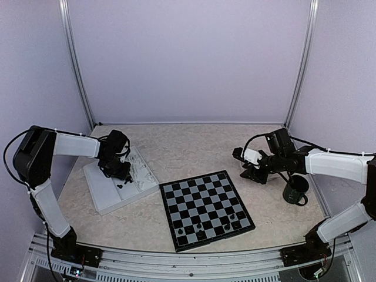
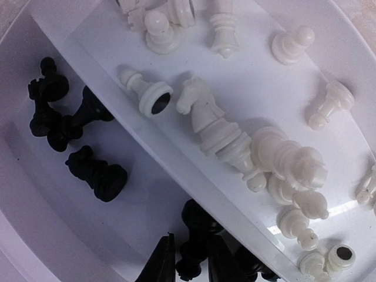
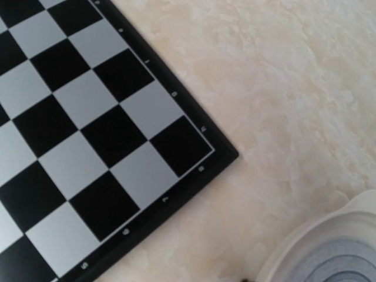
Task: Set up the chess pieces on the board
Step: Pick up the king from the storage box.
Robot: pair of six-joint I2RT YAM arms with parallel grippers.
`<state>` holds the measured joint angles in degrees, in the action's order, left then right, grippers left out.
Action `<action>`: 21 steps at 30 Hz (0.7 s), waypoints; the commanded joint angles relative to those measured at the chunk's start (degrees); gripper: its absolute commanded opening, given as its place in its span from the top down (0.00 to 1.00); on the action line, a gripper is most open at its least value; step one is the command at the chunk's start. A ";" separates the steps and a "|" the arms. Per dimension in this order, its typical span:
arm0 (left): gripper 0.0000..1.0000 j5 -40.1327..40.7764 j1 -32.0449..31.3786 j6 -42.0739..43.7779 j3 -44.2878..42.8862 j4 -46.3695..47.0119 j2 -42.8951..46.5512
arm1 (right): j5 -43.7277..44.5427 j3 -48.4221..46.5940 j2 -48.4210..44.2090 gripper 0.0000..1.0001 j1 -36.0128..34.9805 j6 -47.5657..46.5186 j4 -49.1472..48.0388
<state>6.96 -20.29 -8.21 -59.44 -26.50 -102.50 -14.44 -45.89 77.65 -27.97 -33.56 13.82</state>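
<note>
The board (image 1: 200, 197) lies mid-table with several black chess pieces (image 1: 198, 226) along its near rows. In the white tray (image 2: 135, 194), black pieces (image 2: 97, 176) lie in one compartment and white pieces (image 2: 217, 129) in the other. My left gripper (image 2: 192, 237) reaches down into the black compartment. Its two dark fingers (image 2: 160, 261) are closing around a black chess piece (image 2: 197, 226) lying beside the divider. My right gripper (image 1: 242, 163) hovers off the board's far right corner (image 3: 217, 154), jaws apart, nothing in them. Its fingertips fall outside the right wrist view.
A dark green mug (image 1: 295, 190) stands on the table right of the board, under the right arm. A round pale ringed plate (image 3: 329, 252) shows at the lower right of the right wrist view. The tray (image 1: 106, 194) sits left of the board.
</note>
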 commanded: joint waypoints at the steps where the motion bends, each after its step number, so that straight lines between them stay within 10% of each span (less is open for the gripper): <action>1: 0.79 -3.11 -0.20 2.19 0.61 -0.63 -1.06 | -1.42 -1.14 0.84 0.62 0.54 -0.43 1.63; 12: 0.88 4.30 -5.83 -1.61 -2.08 -9.91 8.79 | -5.48 -2.85 -0.93 0.62 0.46 -0.16 3.52; 21: 0.88 -19.85 -9.24 -5.85 -4.82 -11.86 20.26 | -10.45 -12.74 0.58 0.60 -4.75 -9.29 12.94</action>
<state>1.08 -27.64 -11.31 -63.72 -37.12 -84.58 -22.65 -53.04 76.99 -29.39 -37.47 21.67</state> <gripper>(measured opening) 0.127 0.400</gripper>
